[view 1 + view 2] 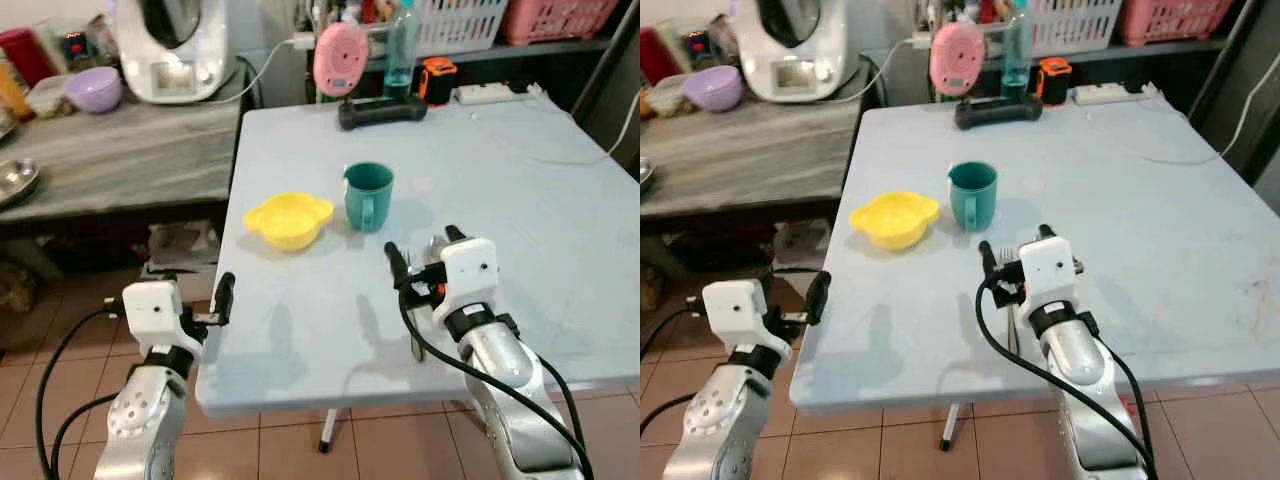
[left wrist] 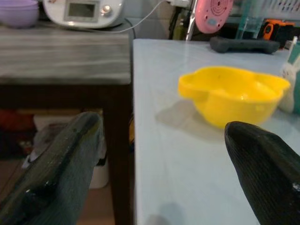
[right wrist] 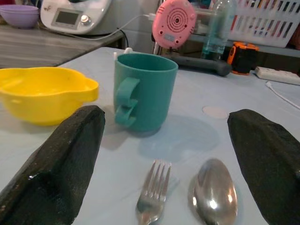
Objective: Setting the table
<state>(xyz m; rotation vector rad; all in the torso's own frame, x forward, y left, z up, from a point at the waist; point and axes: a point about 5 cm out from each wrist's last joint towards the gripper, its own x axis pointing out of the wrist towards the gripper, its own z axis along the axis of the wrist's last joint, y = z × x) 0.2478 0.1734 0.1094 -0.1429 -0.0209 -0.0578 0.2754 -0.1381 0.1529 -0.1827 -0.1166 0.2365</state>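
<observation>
Left eye view: the right gripper (image 1: 420, 252) hovers spread over the table (image 1: 520, 200) near its front edge; lower squarely, then pinch one utensil. The left gripper (image 1: 222, 297), parted, hangs off the table's left edge.

Right wrist view: the fork (image 3: 152, 197) and spoon (image 3: 214, 194) lie between the fingers (image 3: 56, 159), before the green mug (image 3: 143, 91) and yellow bowl (image 3: 44, 91).

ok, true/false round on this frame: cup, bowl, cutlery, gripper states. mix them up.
1. The teal cup stands upright beside the yellow bowl. True.
2. The right gripper is shut on the fork. False: its fingers are open, the fork lies on the table.
3. A spoon lies beside the fork. True.
4. The left gripper holds the bowl. False: it is open, short of the bowl.
5. The cup lies tipped over. False: upright.
</observation>
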